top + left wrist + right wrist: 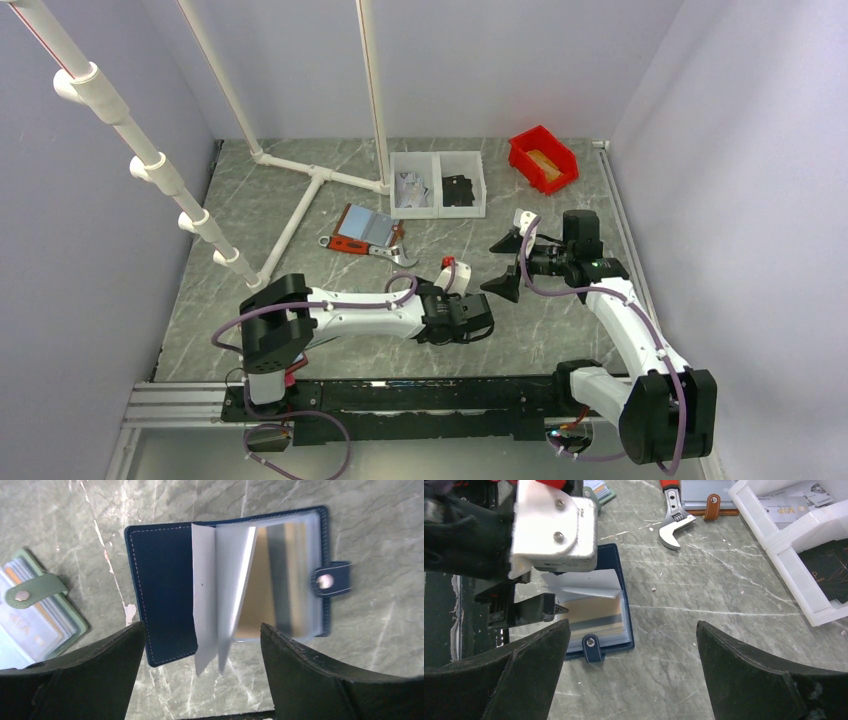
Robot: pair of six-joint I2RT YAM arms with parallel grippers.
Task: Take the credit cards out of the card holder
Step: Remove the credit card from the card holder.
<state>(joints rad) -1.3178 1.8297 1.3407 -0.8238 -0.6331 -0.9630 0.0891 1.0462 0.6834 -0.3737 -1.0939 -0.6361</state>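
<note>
Hovering over the open holder

Left jaws stand wide and empty above the card holder (165, 605), lying open on the tabletop (375, 530); right jaws gape empty nearby. A tan credit card (257, 605) sits inside a clear sleeve (300, 580). Pinching the loose sleeves (205, 595) instead would likely lift the whole unpinned holder.
</note>
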